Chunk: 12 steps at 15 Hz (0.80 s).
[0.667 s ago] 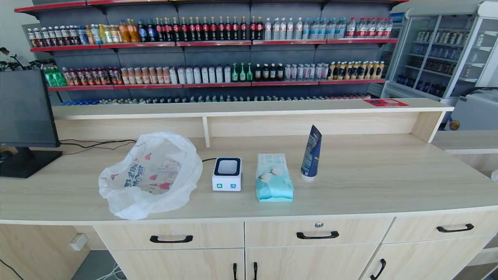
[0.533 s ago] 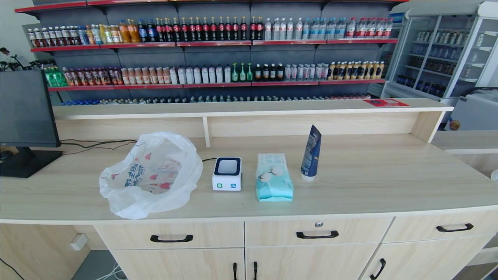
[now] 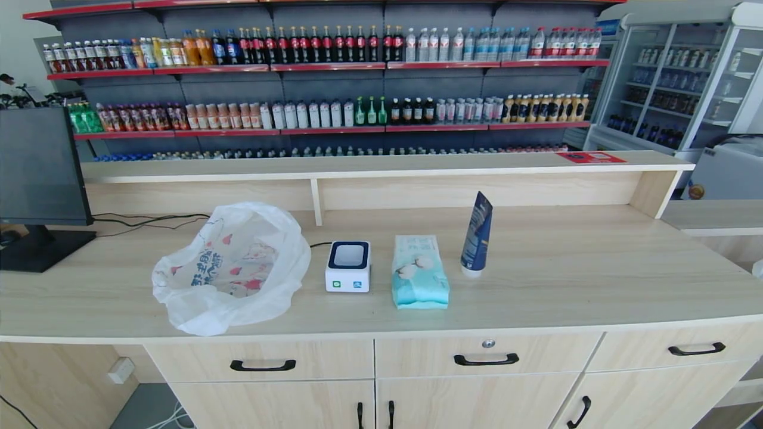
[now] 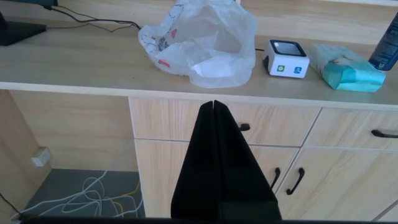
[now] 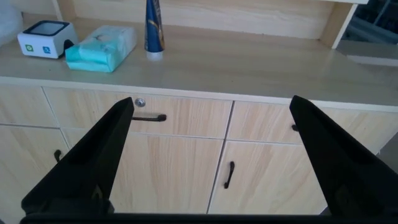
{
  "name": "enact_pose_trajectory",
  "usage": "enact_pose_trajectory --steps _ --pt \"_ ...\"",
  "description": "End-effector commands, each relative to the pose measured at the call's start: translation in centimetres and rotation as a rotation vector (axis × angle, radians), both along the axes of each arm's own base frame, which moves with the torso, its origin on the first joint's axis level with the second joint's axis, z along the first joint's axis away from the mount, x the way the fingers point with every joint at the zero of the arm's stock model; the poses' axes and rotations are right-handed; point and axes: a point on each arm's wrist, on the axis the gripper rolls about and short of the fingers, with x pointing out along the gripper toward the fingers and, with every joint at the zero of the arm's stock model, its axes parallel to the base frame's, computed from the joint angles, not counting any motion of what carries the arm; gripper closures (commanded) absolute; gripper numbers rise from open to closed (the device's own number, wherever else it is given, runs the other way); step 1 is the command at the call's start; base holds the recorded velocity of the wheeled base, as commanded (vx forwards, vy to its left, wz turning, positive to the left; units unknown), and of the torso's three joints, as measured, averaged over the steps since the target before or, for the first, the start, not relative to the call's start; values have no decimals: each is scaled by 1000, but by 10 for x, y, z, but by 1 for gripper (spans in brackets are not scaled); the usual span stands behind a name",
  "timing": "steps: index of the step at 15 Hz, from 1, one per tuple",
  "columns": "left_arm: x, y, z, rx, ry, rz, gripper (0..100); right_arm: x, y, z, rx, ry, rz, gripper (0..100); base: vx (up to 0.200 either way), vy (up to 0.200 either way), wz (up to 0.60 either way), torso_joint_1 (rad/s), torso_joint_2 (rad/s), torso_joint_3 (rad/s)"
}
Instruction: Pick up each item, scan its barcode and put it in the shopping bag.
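Shopping bag (image 3: 232,268) at left of counter (image 3: 566,268), then rightward barcode scanner (image 3: 347,266), teal tissue pack (image 3: 419,272), upright blue tube (image 3: 477,235), left gripper (image 4: 214,104) closed, right gripper (image 5: 212,102) spread wide.

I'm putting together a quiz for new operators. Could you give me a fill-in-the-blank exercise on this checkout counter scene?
The blue tube stands ____ on its white cap. The scanner sits ____ the shopping bag and the tissue pack. The left hand is ____, while the right hand is open.
Missing words: upright; between; shut.
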Motion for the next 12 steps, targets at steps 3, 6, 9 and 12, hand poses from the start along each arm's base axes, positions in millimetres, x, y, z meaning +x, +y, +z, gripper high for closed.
enact_pose_trajectory --steps 3,6,9,12 --pt "0 0 0 0 0 0 100 46 2 112 78 64 87 0 0 0 0 0 0 0" --pt "0 0 0 0 0 0 100 113 19 138 -4 47 234 0 0 0 0 0 0 0" --pt "0 0 0 0 0 0 100 151 38 133 -7 72 320 0 0 0 0 0 0 0" --pt "0 0 0 0 0 0 100 181 53 129 1 47 353 0 0 0 0 0 0 0"
